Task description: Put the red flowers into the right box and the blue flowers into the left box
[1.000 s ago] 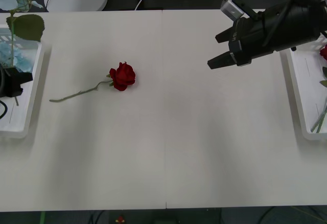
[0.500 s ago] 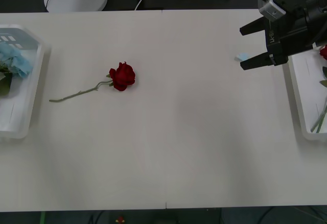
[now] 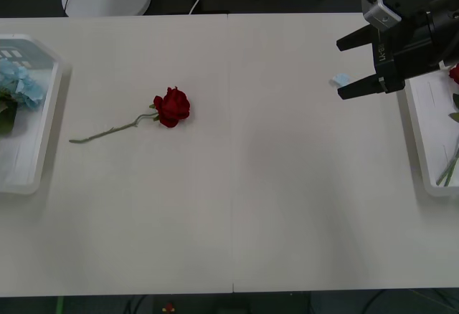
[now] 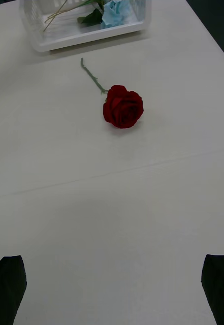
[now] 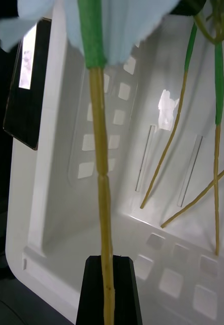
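Right pincer point(image 3: 348, 65) spread apart beside right box point(image 3: 419, 138); left pincer point(image 5: 106, 284) clamped on blue flower stem point(image 5: 102, 193) over left box point(image 5: 51, 167); red flower point(image 3: 171, 107) toward surface's point(image 3: 287, 206) left edge.

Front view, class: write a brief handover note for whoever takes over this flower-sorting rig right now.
Right gripper: open, empty, above the table beside the right box.
Left gripper: shut on a stem of the blue flowers, over the left box.
Done: blue flowers are in the left box; one rose is in the right box.
Left: release the blue stem; move the red flower lying on the table to the right box.
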You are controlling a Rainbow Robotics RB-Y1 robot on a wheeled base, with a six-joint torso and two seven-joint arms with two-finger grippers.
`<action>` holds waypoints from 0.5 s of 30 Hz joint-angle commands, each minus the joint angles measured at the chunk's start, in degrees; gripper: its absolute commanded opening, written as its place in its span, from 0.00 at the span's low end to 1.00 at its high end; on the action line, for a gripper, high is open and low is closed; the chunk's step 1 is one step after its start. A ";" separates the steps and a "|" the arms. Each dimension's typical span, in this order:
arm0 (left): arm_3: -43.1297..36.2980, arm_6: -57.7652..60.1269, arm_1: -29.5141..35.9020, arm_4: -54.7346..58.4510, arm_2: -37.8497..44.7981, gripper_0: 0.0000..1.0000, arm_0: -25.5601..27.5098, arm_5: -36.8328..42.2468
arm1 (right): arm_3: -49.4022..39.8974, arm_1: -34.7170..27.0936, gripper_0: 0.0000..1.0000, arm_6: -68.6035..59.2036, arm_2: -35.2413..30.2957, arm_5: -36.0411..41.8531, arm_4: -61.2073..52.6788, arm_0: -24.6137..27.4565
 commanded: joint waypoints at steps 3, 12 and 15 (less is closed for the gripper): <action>5.10 3.47 2.63 1.43 -0.79 0.01 -1.79 -5.22 | -1.49 -2.00 1.00 0.24 0.12 0.18 -0.72 0.35; 1.76 3.55 3.86 8.99 -0.70 1.00 -1.70 1.02 | -1.49 -1.91 1.00 0.24 0.29 -0.35 -0.72 0.35; -2.37 3.64 3.86 11.45 -0.70 1.00 -1.70 5.42 | -1.49 -1.91 1.00 0.24 0.20 -0.53 -0.72 0.35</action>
